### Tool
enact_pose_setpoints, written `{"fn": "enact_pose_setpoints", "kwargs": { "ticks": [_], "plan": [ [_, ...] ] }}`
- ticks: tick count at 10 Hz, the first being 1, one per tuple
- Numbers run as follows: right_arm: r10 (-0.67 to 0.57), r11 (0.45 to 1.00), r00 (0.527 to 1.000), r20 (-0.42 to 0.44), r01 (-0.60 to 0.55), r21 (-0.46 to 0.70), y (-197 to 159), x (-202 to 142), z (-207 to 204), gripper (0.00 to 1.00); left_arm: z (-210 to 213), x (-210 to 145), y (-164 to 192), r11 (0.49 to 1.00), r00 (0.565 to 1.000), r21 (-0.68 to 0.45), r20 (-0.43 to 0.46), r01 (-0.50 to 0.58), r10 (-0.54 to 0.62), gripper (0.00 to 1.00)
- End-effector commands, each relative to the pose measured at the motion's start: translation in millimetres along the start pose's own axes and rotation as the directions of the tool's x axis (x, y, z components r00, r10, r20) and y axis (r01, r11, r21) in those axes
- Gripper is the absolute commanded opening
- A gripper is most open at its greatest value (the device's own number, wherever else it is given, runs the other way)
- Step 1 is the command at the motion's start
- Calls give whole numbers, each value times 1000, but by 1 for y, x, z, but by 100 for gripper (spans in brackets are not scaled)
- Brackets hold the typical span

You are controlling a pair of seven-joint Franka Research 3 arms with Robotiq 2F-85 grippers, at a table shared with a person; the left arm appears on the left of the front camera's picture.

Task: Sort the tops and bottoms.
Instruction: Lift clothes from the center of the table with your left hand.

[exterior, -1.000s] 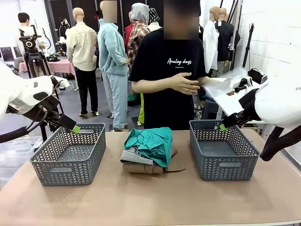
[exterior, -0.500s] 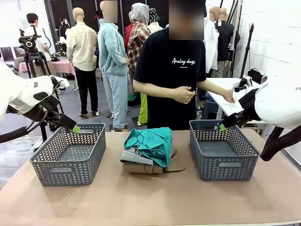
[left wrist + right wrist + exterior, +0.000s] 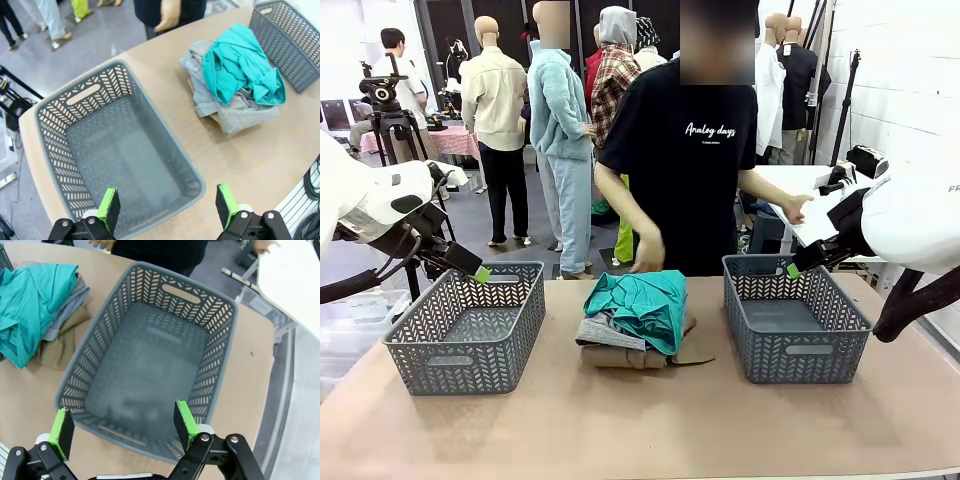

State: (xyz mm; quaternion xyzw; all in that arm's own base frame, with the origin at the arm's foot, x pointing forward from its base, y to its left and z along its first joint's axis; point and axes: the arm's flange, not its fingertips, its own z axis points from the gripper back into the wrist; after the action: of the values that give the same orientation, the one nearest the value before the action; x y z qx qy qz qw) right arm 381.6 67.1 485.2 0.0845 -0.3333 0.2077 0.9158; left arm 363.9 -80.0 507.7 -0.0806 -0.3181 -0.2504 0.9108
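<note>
The tops lie in one pile at the table's middle: a teal-green one (image 3: 642,303) over a heather grey one (image 3: 608,333) and a tan-beige one (image 3: 625,357). The same teal (image 3: 235,65) and grey (image 3: 242,112) tops show in the left wrist view, and the teal top (image 3: 27,305) again in the right wrist view. The bottoms are hidden. My left gripper (image 3: 477,272) (image 3: 167,207) hangs open above the left basket. Over the right basket, my right gripper (image 3: 794,268) (image 3: 123,429) is open too. Neither holds anything.
Two grey woven baskets flank the pile, the left basket (image 3: 420,345) (image 3: 160,125) and the right basket (image 3: 800,368) (image 3: 222,355), both with nothing in them. The person stands at the far edge, one hand (image 3: 646,262) just behind the pile, the other on a white side table (image 3: 790,208).
The person's hand dropped from the chest to the pile's far edge, and the other reached out to the white side table. Both arms stayed still.
</note>
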Motion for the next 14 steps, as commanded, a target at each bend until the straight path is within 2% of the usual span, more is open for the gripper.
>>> {"fn": "enact_pose_setpoints", "kwargs": {
  "ticks": [1,14],
  "plan": [
    [-3,1000,1000,4,3,-4,0,1,-2,100,0,0,2,1000,1000,3,7,3,-3,100],
    [-3,1000,1000,4,3,-4,0,1,-2,100,0,0,2,1000,1000,3,7,3,-3,100]
  ]
}}
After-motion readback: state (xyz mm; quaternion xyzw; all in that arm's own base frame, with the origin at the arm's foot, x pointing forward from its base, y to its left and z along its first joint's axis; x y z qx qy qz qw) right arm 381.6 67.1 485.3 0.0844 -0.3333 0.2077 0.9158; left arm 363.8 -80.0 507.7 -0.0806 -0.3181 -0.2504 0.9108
